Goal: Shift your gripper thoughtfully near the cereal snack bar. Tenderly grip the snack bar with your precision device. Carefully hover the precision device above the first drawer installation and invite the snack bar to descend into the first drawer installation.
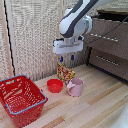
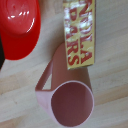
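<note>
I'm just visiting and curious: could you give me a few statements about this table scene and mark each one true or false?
1. The gripper hangs above the cereal snack bar. True.
2. The snack bar lies in the red wire basket. False: it stands on the table by the pink cup.
3. The red bowl sits between basket and cup. True.
4. The pink cup is tipped over. False: it stands upright.
5. The top drawer is pulled open. True, it looks so.
</note>
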Available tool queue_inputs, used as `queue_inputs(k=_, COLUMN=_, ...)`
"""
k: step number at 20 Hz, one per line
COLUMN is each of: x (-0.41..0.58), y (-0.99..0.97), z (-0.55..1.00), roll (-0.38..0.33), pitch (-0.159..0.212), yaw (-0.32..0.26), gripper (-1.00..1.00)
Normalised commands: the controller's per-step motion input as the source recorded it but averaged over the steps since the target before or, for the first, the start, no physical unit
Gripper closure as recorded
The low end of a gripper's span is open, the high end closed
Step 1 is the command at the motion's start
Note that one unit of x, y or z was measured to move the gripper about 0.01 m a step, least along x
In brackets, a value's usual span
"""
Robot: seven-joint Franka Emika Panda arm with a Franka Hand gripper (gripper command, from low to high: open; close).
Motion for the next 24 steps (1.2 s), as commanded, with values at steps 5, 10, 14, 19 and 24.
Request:
queue_inputs(k=5, x=0.253, y=-0.17, z=-0.25, roll=-0.008, pitch=0.001, yaw=0.047, gripper=-1.00)
queue_inputs(k=10, x=0.317, y=-0.10, z=-0.30, roll=-0.020, pitch=0.000, yaw=0.081, gripper=-1.00)
queue_inputs(k=14, x=0.347, y=-0.07, z=-0.33, roll=-0.071, pitch=0.014, yaw=0.093, gripper=-1.00)
queue_inputs(k=19, x=0.251, y=-0.03, z=-0.23, roll=-0.066, pitch=0.031, yaw=0.068, gripper=1.00)
queue_inputs(k=24, x=0.070, y=0.02, z=-0.12, roll=-0.025, pitch=0.040, yaw=0.000, gripper=1.00)
